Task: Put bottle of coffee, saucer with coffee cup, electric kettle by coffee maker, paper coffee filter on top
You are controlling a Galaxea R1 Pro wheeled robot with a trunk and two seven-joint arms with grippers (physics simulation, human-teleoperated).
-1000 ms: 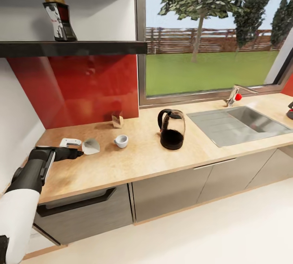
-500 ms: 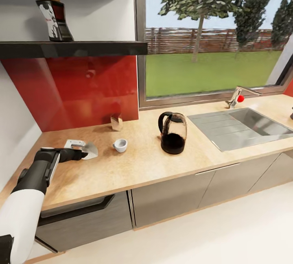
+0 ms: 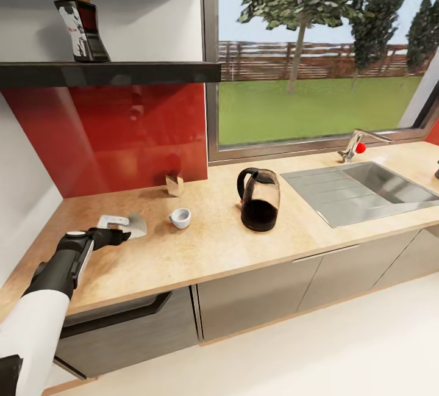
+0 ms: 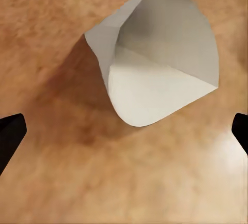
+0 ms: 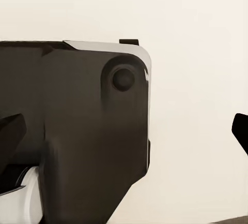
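The white paper coffee filter [image 3: 136, 225] lies on the wooden countertop [image 3: 201, 249] at the left, a folded cone [image 4: 160, 58] with its mouth open. My left gripper [image 3: 124, 236] hovers just short of it, open, its dark fingertips [image 4: 10, 131] spread wide with nothing between them. A flat white piece [image 3: 112, 220], part of my left gripper, shows beside the filter. The white coffee cup [image 3: 180, 218] stands to the right. A glass pot with a black handle [image 3: 259, 198] stands mid-counter. The bottle of coffee [image 3: 82, 24] is on the dark shelf [image 3: 122, 71]. My right gripper [image 5: 124, 131] is open over pale floor.
A small brown box [image 3: 175, 184] sits against the red backsplash. The steel sink [image 3: 366, 188] and tap [image 3: 353, 143] take up the counter's right part. A dark object [image 3: 436, 170] shows at the right edge. Drawers and cabinets run below the counter.
The head view shifted between the earliest frame and now. The filter has stayed as it was on the counter, and the left arm has dropped back slightly.
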